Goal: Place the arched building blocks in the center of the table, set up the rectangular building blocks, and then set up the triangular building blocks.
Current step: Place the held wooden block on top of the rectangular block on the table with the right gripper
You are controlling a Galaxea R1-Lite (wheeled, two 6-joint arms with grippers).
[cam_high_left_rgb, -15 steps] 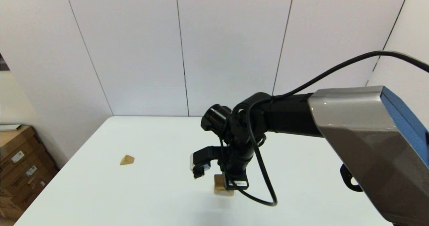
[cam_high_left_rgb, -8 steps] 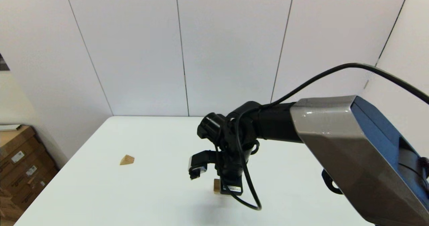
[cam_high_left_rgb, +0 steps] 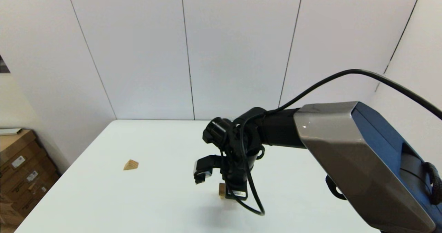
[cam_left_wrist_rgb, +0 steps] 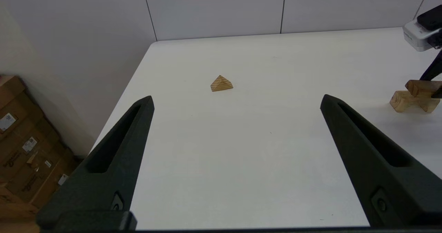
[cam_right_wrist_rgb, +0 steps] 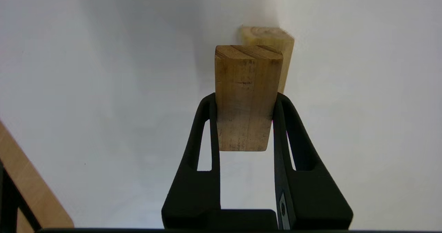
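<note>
1. Left fingers [cam_left_wrist_rgb: 145,112] stood wide apart with nothing between them, well above the near-left part of the worktop [cam_high_left_rgb: 145,198]. The left gripper [cam_left_wrist_rgb: 236,103] looked idle; that arm does not show in the head view.
2. Triangular block [cam_high_left_rgb: 131,164] lay alone on the left of the worktop, well apart from the other blocks and ahead of the open left fingers. Judgement: small, light, rigid wood; sloped faces would slip out of a pinch, so take it across its flat parallel faces.
3. Arched block [cam_left_wrist_rgb: 404,102] stood on its two legs near the worktop centre.
4. Rectangular block [cam_right_wrist_rgb: 246,98] was clamped by the right gripper [cam_right_wrist_rgb: 245,98], fingers closed on its two long side faces near mid-length, far end protruding past the tips.
5. In the left wrist view the slab was at the top of the arched block; whether touching or just above, cannot tell.
6. Judgement: slab stiff, light, smooth-faced; mid-length grip suits it, but an off-centre set-down could tip it off the arch or nudge the arch.
7. Right arm reached in from the right, forearm roughly level, wrist bent down so the fingers pointed at the worktop.
</note>
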